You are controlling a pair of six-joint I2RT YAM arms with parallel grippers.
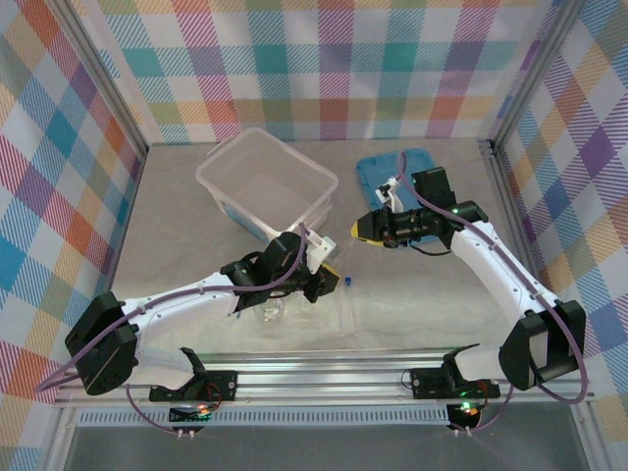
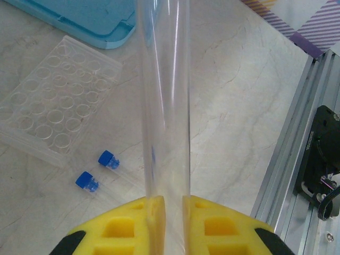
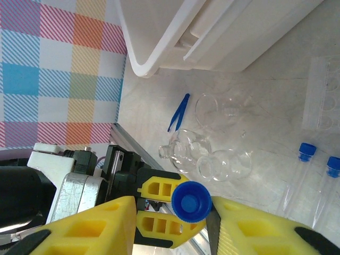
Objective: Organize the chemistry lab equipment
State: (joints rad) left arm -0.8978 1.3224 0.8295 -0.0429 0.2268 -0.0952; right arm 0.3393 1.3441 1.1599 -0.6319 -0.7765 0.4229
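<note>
your left gripper (image 2: 172, 206) is clamping tight on a thin clear tube (image 2: 163, 95). its yellow fingers (image 2: 133, 226) are pinching the tube's near end, and the rest is sticking out ahead over the desk (image 2: 239, 106).

in the right wrist view the tube's blue cap (image 3: 191, 201) is pointing straight at the camera. your right gripper (image 3: 174, 215) is sitting around it with the jaws partly apart, one on each side of the cap. i cannot tell whether either jaw is touching it.

from above, the two grippers are meeting nose to nose near the middle of the desk, just in front of the white tub (image 1: 265, 182).

two more tubes (image 2: 109, 160) with blue caps are lying side by side on the desk, just beside a clear tray of round wells (image 2: 53, 106). the blue lid (image 2: 79, 21) is lying beyond that tray.

the dark-blue tweezers (image 3: 178, 112), a round glass flask (image 3: 186, 147) and a small clear beaker (image 3: 212, 109) are resting close together on the desk, near the tub's corner and apart from both grippers.
</note>
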